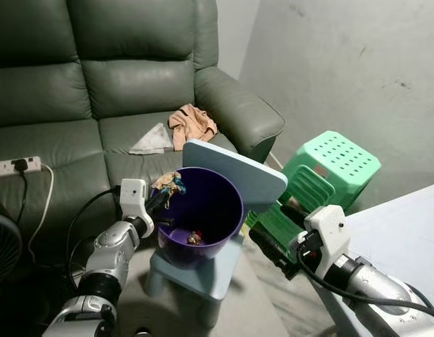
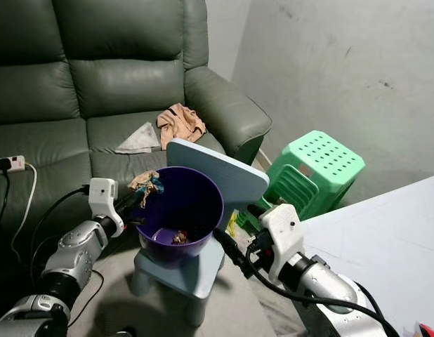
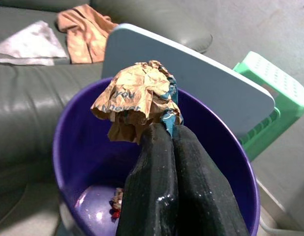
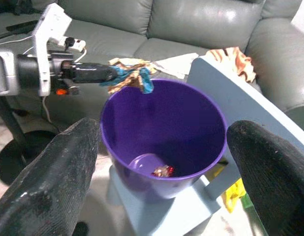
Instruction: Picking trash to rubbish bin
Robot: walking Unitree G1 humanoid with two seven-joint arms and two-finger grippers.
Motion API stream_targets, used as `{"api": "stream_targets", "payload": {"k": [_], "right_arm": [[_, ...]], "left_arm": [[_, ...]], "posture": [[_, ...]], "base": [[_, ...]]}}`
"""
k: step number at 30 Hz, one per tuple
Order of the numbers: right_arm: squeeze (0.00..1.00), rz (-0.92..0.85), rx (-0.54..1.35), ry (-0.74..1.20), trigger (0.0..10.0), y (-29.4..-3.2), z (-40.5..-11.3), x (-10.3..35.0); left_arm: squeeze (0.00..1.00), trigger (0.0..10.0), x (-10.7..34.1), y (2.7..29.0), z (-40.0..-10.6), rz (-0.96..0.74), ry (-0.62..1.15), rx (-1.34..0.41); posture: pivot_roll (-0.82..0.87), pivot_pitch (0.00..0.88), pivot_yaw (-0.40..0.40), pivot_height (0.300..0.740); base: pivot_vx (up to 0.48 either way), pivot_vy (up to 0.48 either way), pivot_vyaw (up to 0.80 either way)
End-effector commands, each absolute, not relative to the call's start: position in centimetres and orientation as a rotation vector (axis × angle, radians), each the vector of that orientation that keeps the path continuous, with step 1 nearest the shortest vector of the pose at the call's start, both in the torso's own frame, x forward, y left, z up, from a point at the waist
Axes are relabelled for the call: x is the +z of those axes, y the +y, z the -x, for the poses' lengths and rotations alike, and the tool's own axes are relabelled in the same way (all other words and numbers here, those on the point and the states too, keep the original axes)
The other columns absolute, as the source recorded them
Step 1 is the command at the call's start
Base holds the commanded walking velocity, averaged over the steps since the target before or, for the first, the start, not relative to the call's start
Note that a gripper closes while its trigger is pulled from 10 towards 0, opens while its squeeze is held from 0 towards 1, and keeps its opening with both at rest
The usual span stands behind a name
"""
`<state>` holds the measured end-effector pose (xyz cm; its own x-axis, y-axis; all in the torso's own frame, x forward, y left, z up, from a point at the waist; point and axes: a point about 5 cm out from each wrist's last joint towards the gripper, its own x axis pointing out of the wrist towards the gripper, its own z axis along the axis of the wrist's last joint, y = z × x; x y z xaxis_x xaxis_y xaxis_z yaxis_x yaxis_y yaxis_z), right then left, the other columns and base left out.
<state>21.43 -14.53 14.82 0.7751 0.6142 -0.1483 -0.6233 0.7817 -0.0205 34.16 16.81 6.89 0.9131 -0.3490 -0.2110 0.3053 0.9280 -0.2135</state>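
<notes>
Sofa (image 1: pixel 97 84) cushions on the left carry a power strip (image 1: pixel 17 166) and an orange cloth (image 1: pixel 192 125). Before them the left pincer (image 3: pixel 164 130) is clamped on a crumpled paper wrapper (image 3: pixel 137 98) at the rim of the purple bin (image 1: pixel 203 210), its printed lettering legible only from the left wrist. The bin stands on a pale blue chair (image 1: pixel 238 175) with red scraps (image 4: pixel 163 171) at its bottom, the right pincer (image 4: pixel 162 162) spread wide beside it near a green stool (image 1: pixel 333 165).

We are in a home's living room — a green leather sofa (image 1: pixel 97 77) with clothes (image 1: pixel 192 124) left on its seat. A power strip (image 1: pixel 17 166), a green plastic stool (image 1: pixel 329 168) and a small blue child's chair (image 1: pixel 224 189) stand about — plain household things.
</notes>
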Motion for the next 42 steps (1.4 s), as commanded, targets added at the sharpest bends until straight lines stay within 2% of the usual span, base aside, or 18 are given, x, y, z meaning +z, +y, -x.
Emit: {"api": "stream_targets", "payload": {"k": [1, 9, 15, 23, 31, 32, 33, 34, 35, 42], "right_arm": [[0.00, 0.075, 0.653, 0.131, 10.0, -15.0, -21.3, 15.3], [0.00, 0.056, 0.609, 0.125, 10.0, -15.0, -21.1, 15.8], [0.00, 0.037, 0.593, 0.136, 10.0, -14.7, -20.6, 15.8], [0.00, 0.006, 0.598, 0.142, 10.0, -14.3, -20.1, 16.2], [0.00, -0.021, 0.629, 0.129, 10.0, -13.9, -19.6, 16.7], [0.00, -0.020, 0.628, 0.128, 10.0, -13.9, -19.6, 16.8], [0.00, -0.020, 0.628, 0.128, 10.0, -13.9, -19.6, 16.8], [0.00, -0.019, 0.627, 0.128, 10.0, -13.9, -19.7, 16.8], [0.00, -0.018, 0.625, 0.127, 10.0, -13.9, -19.7, 16.8], [0.00, -0.016, 0.625, 0.130, 10.0, -14.0, -19.7, 16.9]], "left_arm": [[0.00, 10.0, 7.2, 16.3, -34.5, 0.169, 0.245, -0.369], [0.00, 10.0, 7.7, 15.8, -35.6, 0.167, 0.277, -0.317], [0.00, 10.0, 7.8, 14.2, -36.0, 0.196, 0.294, -0.292], [0.00, 10.0, 7.9, 12.5, -36.2, 0.205, 0.303, -0.346], [0.00, 10.0, 8.3, 12.1, -36.4, 0.213, 0.294, -0.365], [0.13, 10.0, 8.3, 12.0, -36.4, 0.223, 0.295, -0.369], [0.13, 10.0, 8.3, 12.0, -36.4, 0.223, 0.295, -0.369], [0.96, 10.0, 8.3, 12.0, -36.4, 0.233, 0.294, -0.372], [1.00, 10.0, 8.3, 12.0, -36.4, 0.232, 0.295, -0.367], [1.00, 10.0, 8.4, 12.0, -36.4, 0.263, 0.290, -0.369]], "posture": [[-0.11, 0.169, -0.176, 0.740], [-0.12, 0.202, -0.165, 0.740], [-0.13, 0.222, -0.154, 0.740], [-0.15, 0.236, -0.151, 0.740], [-0.16, 0.234, -0.149, 0.740], [-0.16, 0.227, -0.147, 0.740], [-0.16, 0.227, -0.147, 0.740], [-0.16, 0.227, -0.147, 0.740], [-0.17, 0.221, -0.147, 0.740], [-0.17, 0.212, -0.149, 0.740]], "base": [[0.000, 0.000, 0.00], [0.000, 0.000, 0.00], [0.000, 0.000, 0.00], [0.000, 0.000, 0.00], [0.000, 0.000, 0.00], [0.000, 0.000, 0.00], [0.000, 0.000, 0.00], [0.000, 0.000, 0.00], [0.000, 0.000, 0.00], [0.000, 0.000, 0.00]]}}
